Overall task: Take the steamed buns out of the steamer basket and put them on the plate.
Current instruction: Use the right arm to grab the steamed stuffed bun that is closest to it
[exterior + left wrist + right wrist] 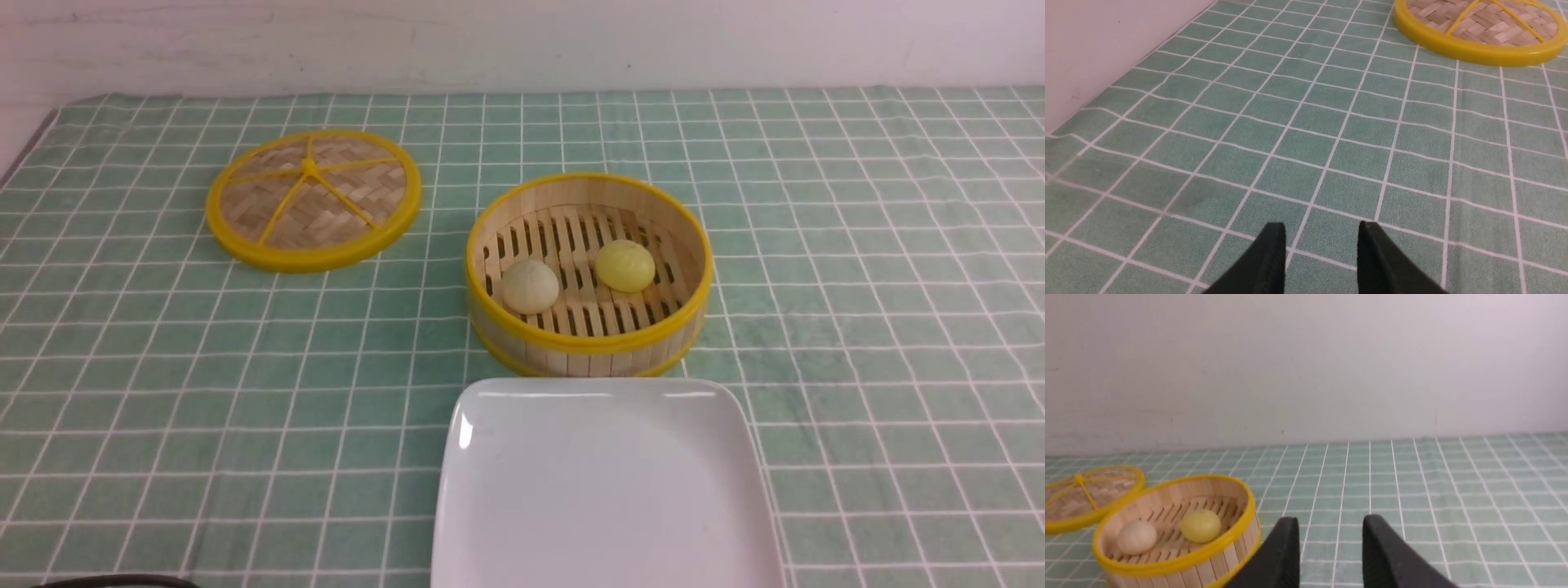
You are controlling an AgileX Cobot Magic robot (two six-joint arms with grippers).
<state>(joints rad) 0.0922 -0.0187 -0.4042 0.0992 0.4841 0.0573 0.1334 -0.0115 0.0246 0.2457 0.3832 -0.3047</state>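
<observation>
- Basket (588,347), round bamboo with yellow rims, holds a white bun (530,286) on the robot's left and a yellow bun (625,265) on its right, slightly farther back. The two sit apart on the slatted floor.
- Plate (604,490), white and bare, lies just in front of the basket on the robot's side. No bun is on it yet.
- Left gripper (1322,245) hangs over bare cloth with its jaws apart and nothing between them.
- Right gripper (1331,539) is likewise parted and empty, with the basket ahead and to one side.
- Likely step: the first reach. The right gripper looks better placed. It should come down from above, clear of the basket wall, straddle one bun, close gently because the buns look soft, then lift above the rim before crossing to the plate.
- Cloth (857,327), green with a white grid and slightly wrinkled, covers the table.
- Lid (313,200), woven and yellow-rimmed, lies flat, well left of the basket.
- Wall (522,41), pale and plain, runs behind.
</observation>
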